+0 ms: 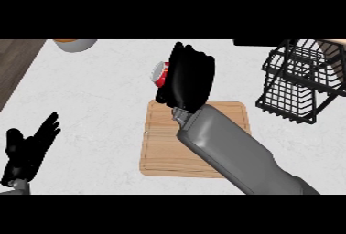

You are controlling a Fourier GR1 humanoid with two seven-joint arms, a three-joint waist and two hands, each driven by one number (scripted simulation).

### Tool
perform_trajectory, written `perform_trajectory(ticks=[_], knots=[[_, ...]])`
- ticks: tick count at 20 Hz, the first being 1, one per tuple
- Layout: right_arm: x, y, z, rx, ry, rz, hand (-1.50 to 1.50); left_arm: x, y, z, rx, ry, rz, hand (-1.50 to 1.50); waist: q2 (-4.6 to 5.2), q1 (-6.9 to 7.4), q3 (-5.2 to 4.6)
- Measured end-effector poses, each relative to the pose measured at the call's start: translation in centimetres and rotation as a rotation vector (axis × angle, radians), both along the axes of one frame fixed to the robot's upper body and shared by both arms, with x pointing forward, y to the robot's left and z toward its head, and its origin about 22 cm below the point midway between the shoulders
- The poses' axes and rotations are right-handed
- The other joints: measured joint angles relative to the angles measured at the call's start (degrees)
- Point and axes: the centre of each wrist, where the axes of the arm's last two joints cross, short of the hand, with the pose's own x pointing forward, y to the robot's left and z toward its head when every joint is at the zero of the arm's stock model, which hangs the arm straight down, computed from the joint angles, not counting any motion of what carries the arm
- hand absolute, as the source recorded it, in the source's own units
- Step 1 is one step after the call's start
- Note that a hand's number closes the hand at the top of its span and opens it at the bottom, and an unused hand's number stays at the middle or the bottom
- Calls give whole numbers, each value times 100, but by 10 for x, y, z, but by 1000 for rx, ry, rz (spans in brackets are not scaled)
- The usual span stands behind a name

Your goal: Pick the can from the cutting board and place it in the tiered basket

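Can [159,74]: red with a pale end, mostly hidden behind the right robot hand; only its left part shows. It sits just past the far edge of the board, over the white tabletop, toward the far middle of the tabletop.
Can axis: seems tilted, the pale end facing up and to the left; how far it leans cannot be told, since most of the body is covered.
Right robot hand [188,77]: black, fingers curled round the can from its right side, so the can shows only at the hand's left edge. The grey forearm runs back across the board toward the near right corner of the tabletop.
Left robot hand [27,148]: near the left edge of the tabletop, fingers straight and spread, pointing away, holding nothing, touching nothing that can be seen.
Board [165,153]: light wood, lying flat around the middle of the tabletop, partly covered by the right forearm.
Basket [297,82]: black wire, tiered, standing at the far right of the tabletop, well apart from the can.
Bowl [74,44]: pale, with orange inside, cut off by the far edge near the far left corner.
Tabletop [94,100]: white and speckled; a dark wooden strip shows past its left edge.
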Motion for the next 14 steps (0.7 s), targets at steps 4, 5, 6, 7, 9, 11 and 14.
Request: perform_trajectory(ticks=[4, 5, 6, 7, 9, 11, 14], knots=[[-1, 2, 23, 22, -76, -16, 150, -1, -2, -6, -7, -3, 16, 0, 23, -40, 4], [1, -1, 27, 33, -89, -26, 150, -1, -3, -4, -8, -7, 15, 0, 24, -58, 7], [5, -4, 32, 41, -104, -40, 150, -4, 0, -4, -5, -10, 14, 0, 28, -58, 9], [9, -9, 38, 51, -117, -55, 150, -7, -2, -5, -7, -10, 16, 0, 31, -64, 10], [17, -22, 47, 69, -143, -80, 150, -6, -2, -4, -6, -13, 18, 0, 41, -86, 11], [25, -30, 47, 73, -153, -109, 150, -5, 0, -3, -8, -14, 20, 0, 53, -88, 12], [41, -48, 48, 77, -158, -149, 150, -4, 6, 0, -8, -22, 23, 0, 64, -84, 14]])
